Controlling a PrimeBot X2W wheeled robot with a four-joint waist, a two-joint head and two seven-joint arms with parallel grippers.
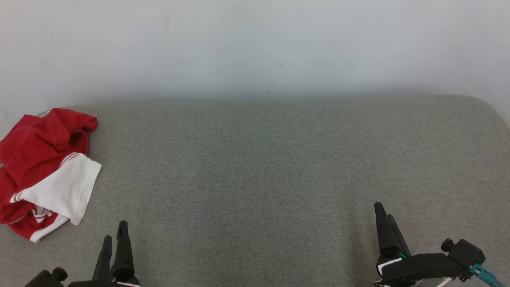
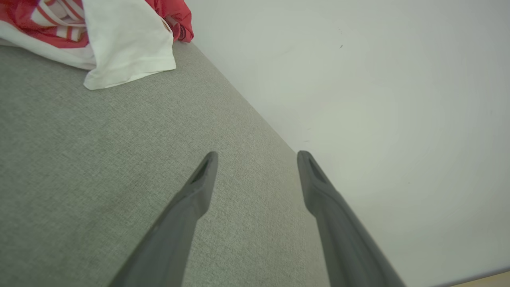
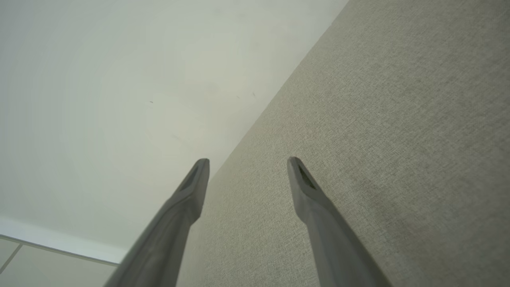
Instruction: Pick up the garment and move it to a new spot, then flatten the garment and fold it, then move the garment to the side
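A crumpled red soft-fabric sports shirt with a white panel (image 1: 44, 167) lies in a heap at the left edge of the frame. It rests on a grey woven-fabric tabletop (image 1: 255, 167) that meets a pale wall (image 1: 255, 48). At the lower left, the left gripper (image 1: 115, 233) is released and empty, near the shirt but apart from it. At the lower right, the right gripper (image 1: 381, 213) is likewise spread wide and empty, well apart from the shirt. The pick-up is not yet begun. A sound grasp probably means taking the heap's raised red fold, since the loose white flap would likely only drag. How the layers lie underneath is hard to tell.
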